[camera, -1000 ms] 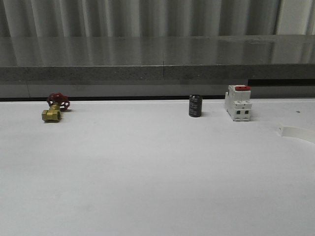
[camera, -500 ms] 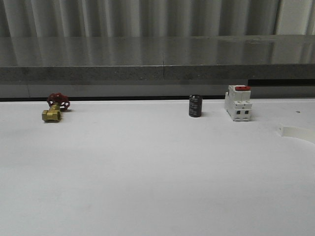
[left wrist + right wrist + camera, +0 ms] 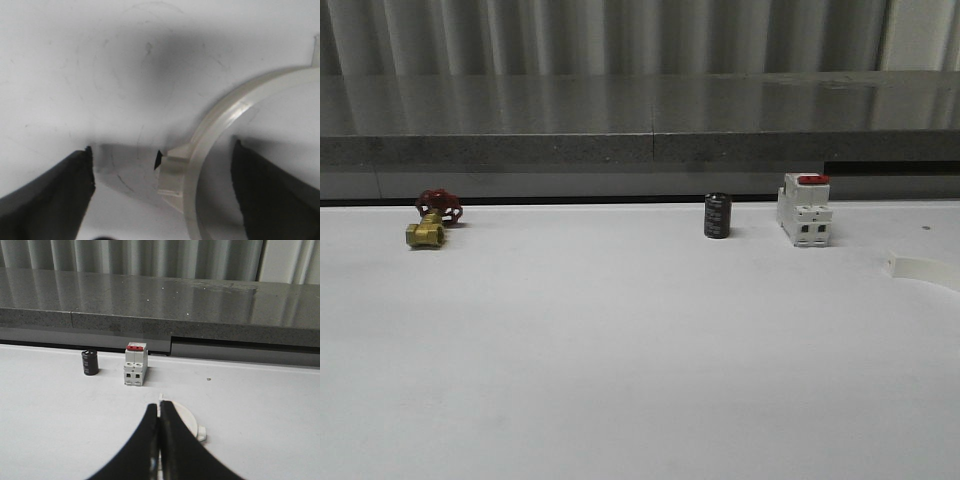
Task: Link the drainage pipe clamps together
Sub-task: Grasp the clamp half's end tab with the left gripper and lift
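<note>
left pincer (image 3: 162,195) is spread wide, straddling the end tab of a clamp half-ring (image 3: 220,130) flat on the table (image 3: 75,60) — lined up to nip it — right pincer (image 3: 160,440) pressed closed well above the table.

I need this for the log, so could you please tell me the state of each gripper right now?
Left gripper: open, fingers either side of a white clamp half, holding nothing.
Right gripper: shut, with another clamp half behind its fingers; it is holding nothing.
</note>
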Controlling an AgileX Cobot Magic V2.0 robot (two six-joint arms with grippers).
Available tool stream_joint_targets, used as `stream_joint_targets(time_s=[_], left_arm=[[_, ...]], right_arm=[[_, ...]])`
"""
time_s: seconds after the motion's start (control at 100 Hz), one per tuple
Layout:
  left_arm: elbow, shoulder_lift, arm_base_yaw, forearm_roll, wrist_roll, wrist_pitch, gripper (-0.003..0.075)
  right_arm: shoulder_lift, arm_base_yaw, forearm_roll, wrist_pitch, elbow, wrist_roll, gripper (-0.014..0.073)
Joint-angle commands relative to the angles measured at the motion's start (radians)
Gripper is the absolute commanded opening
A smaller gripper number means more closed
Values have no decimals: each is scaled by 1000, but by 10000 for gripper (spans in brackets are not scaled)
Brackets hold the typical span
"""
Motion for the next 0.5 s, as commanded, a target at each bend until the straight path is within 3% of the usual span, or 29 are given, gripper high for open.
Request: stream_joint_targets(time_s=[0.0,0.18,0.25,0.49], left_arm=[[-29,-49,-3,-23,-1,-11,377],[-29,-49,-3,-32,-1,6,114],[-29,-49,-3,-34,-1,13,45],[-29,-107,-15,-91,-1,63,20]], right_arm=[[-21,-2,-8,-78,-16,-3,-68],[-21,-2,-8,-78,-16,-3,-68],[-21,-2,-8,-78,-16,-3,-68],[-21,-2,-8,-78,-16,-3,-68]])
